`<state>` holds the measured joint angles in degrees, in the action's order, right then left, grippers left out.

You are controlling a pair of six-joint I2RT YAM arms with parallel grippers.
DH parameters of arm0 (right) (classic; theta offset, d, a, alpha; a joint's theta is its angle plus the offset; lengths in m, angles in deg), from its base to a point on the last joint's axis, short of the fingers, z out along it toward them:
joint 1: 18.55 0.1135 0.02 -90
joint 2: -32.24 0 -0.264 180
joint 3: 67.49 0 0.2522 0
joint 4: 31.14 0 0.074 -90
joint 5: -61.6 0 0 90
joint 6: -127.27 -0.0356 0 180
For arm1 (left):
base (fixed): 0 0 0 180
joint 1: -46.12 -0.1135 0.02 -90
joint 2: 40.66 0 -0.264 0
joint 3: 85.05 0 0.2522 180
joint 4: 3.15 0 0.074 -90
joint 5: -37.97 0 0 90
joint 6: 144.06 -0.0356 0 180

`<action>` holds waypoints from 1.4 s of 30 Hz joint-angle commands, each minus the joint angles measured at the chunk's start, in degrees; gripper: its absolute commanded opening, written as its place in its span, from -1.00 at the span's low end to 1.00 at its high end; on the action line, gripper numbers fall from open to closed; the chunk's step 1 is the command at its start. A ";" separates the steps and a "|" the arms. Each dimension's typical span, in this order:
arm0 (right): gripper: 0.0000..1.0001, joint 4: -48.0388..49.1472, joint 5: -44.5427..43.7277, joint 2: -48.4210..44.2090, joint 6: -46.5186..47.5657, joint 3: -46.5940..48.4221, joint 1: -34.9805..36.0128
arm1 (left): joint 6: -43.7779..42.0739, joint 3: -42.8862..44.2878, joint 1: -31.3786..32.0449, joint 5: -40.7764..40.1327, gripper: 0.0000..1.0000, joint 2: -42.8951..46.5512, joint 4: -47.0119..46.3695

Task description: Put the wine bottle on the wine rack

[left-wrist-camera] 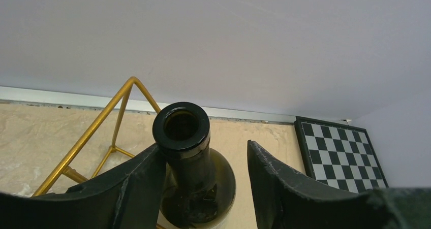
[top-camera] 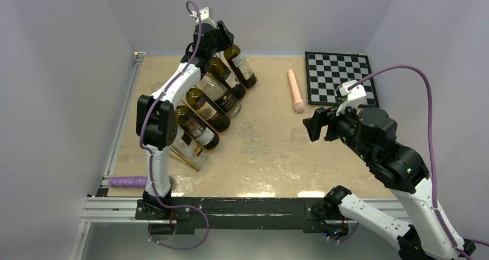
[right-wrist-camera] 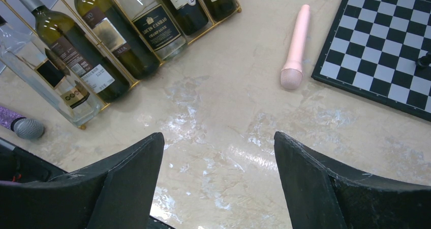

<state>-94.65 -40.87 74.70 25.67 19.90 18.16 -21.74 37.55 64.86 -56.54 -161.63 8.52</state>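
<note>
Left wrist: left gripper (left-wrist-camera: 204,149) being held open around neck of wine bottle (left-wrist-camera: 195,181); one finger touching glass, other standing apart. Wine rack (left-wrist-camera: 89,130) being seen just beside.
Top: bottle being carried in rack's farthest slot.
Right wrist: right gripper (right-wrist-camera: 217,137) being held open above worktop (right-wrist-camera: 228,107).

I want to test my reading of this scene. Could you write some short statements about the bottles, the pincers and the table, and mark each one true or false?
1. The left pincer is open around the neck of a dark bottle. True.
2. The right pincer holds the pink microphone. False: it is open and empty; the microphone lies on the table.
3. The chessboard lies at the far right of the table. True.
4. The gold rack is empty. False: several bottles lie in it.
</note>
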 commanded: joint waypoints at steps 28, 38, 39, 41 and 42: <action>0.66 2.61 1.13 1.10 -1.41 -0.70 0.02 | 12.61 4.65 -0.64 -9.43 0.69 2.58 15.68; 0.66 2.89 1.22 0.22 -1.67 -1.14 -0.01 | 15.29 2.27 -0.64 -1.71 0.66 5.98 16.34; 0.66 2.99 1.24 0.23 -1.68 -1.15 -0.03 | 15.20 1.97 -0.64 -0.31 0.64 6.38 16.00; 0.66 3.08 1.63 0.25 -1.74 -1.18 0.00 | 14.86 1.17 -0.64 2.12 0.62 7.06 15.05; 0.66 3.08 1.73 0.19 -1.84 -1.24 -0.02 | 14.42 0.97 -0.64 3.52 0.61 7.26 14.51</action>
<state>-94.15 -40.19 75.35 24.71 18.89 18.14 -7.51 39.32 64.55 -59.62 -159.11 25.42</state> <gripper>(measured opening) 0.832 0.813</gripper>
